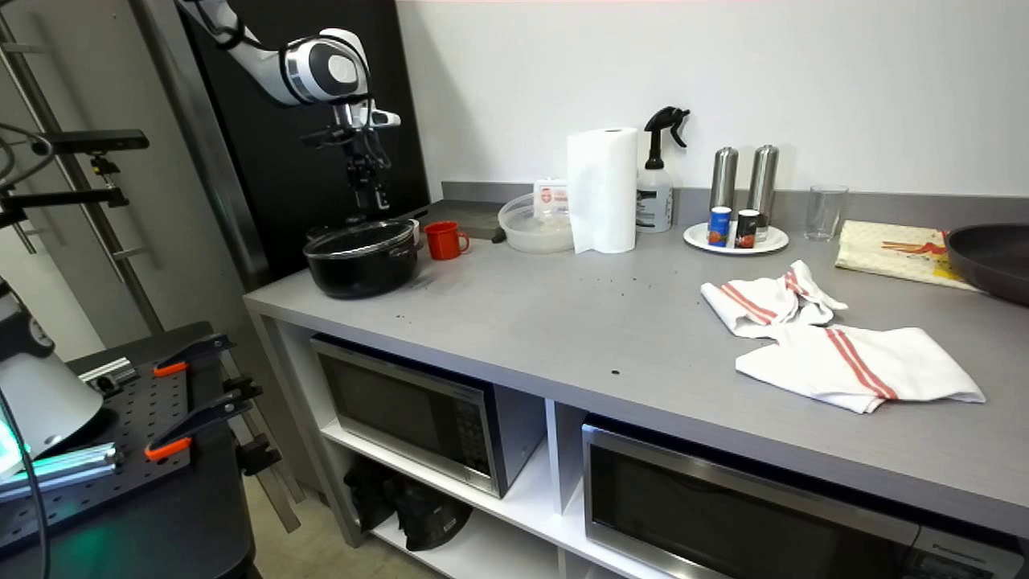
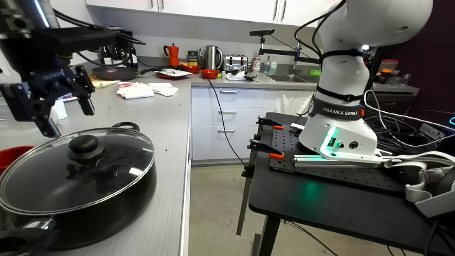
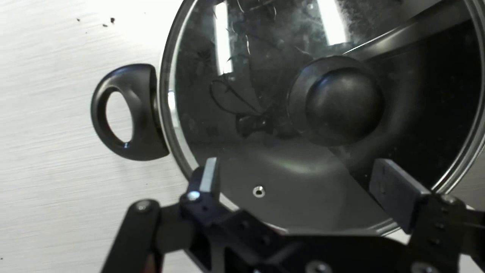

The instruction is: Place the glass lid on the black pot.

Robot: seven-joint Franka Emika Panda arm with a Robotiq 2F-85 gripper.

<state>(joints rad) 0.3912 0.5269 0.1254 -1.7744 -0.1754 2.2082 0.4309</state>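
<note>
The black pot (image 1: 358, 276) stands at the end of the counter in both exterior views (image 2: 121, 213). The glass lid (image 2: 42, 181), with a steel rim and a round black knob (image 2: 83, 144), lies flat on top of the pot. In the wrist view the lid (image 3: 303, 201) fills much of the picture, with its knob (image 3: 344, 104) above and between the fingers and a pot handle (image 3: 142, 113) at the left. My gripper (image 3: 299, 172) is open and empty, above the lid and apart from it. In both exterior views the gripper (image 1: 372, 197) (image 2: 71, 119) hangs over the pot's wall-side part.
A red mug (image 1: 444, 241) stands close beside the pot. Beyond it are a clear plastic bowl (image 1: 526, 233), a paper towel roll (image 1: 603, 193) and a spray bottle (image 1: 655, 197). White towels (image 1: 852, 362) lie farther along the counter (image 1: 563, 314). A dark fridge stands behind the arm.
</note>
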